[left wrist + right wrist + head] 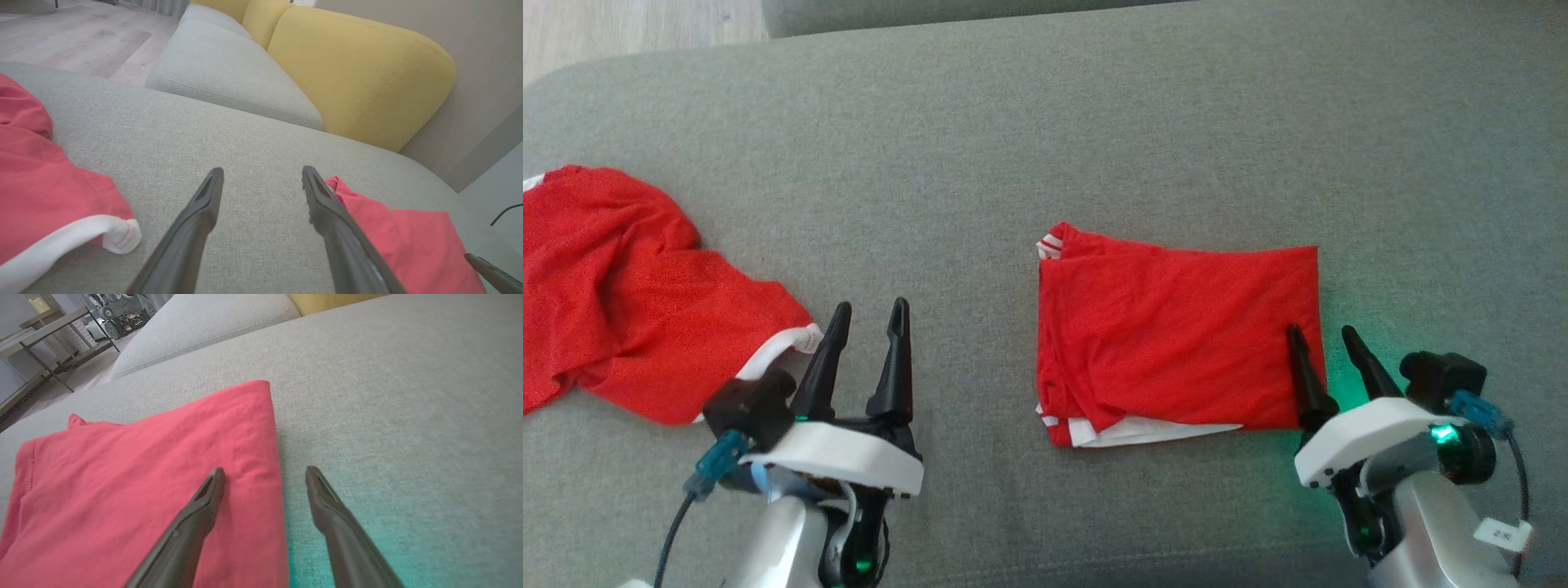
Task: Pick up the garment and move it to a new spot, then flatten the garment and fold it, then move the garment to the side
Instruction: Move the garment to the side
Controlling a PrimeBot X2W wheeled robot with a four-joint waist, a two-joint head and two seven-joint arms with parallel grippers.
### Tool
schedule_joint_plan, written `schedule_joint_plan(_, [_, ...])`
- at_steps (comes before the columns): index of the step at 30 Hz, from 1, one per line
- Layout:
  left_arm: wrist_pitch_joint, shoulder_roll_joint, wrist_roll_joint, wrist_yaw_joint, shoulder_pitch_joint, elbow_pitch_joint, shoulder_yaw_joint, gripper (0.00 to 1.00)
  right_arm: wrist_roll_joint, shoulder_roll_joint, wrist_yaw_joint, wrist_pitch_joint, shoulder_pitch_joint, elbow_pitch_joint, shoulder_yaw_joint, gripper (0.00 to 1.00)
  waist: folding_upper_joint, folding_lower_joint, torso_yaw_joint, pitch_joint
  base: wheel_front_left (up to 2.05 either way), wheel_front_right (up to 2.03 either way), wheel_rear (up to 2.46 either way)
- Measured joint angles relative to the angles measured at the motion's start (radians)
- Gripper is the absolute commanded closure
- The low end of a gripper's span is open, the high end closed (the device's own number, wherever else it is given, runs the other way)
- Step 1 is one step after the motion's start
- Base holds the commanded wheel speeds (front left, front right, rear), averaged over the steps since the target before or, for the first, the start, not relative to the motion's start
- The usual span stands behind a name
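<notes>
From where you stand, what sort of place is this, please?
Probably a living room, or a room set up like one. The work surface is a grey sofa seat with yellow back cushions, and a wooden floor lies beyond it.

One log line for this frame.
folded red garment flat on grey cushion | right claw: open, straddling its right edge | left claw: open, above bare cushion | crumpled red garment at left

Gry sofa (1094,122), ylw cushions (359,69), wood flr (61,36).
</notes>
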Motion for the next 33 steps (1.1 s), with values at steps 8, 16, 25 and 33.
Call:
schedule_joint_plan(8, [0.000, 0.000, 0.005, -0.002, -0.021, 0.007, -0.001, 0.00, 0.040, -0.002, 0.000, 0.012, -0.053, 0.115, 0.044, 0.00, 0.0000, 0.0000, 0.011, 0.014, 0.00, 0.00, 0.00])
schedule_joint_plan(16, [0.000, 0.000, 0.013, -0.009, -0.020, 0.013, 0.002, 0.00, -0.015, -0.016, 0.000, -0.036, -0.106, 0.171, 0.107, 1.00, 0.0000, 0.0000, 0.001, 0.012, 0.00, 0.00, 0.00])
schedule_joint_plan(25, [0.000, 0.000, 0.027, -0.010, -0.021, 0.004, 0.002, 0.00, -0.169, -0.180, 0.000, -0.088, -0.220, 0.099, 0.168, 1.00, 0.0000, 0.0000, -0.055, 0.022, 0.00, 0.00, 0.00])
schedule_joint_plan(33, [0.000, 0.000, 0.040, -0.020, -0.087, -0.004, -0.017, 0.00, -0.110, -0.415, 0.000, 0.018, -0.394, 0.109, 0.118, 1.00, 0.0000, 0.0001, -0.079, 0.095, 0.00, 0.00, 0.00])
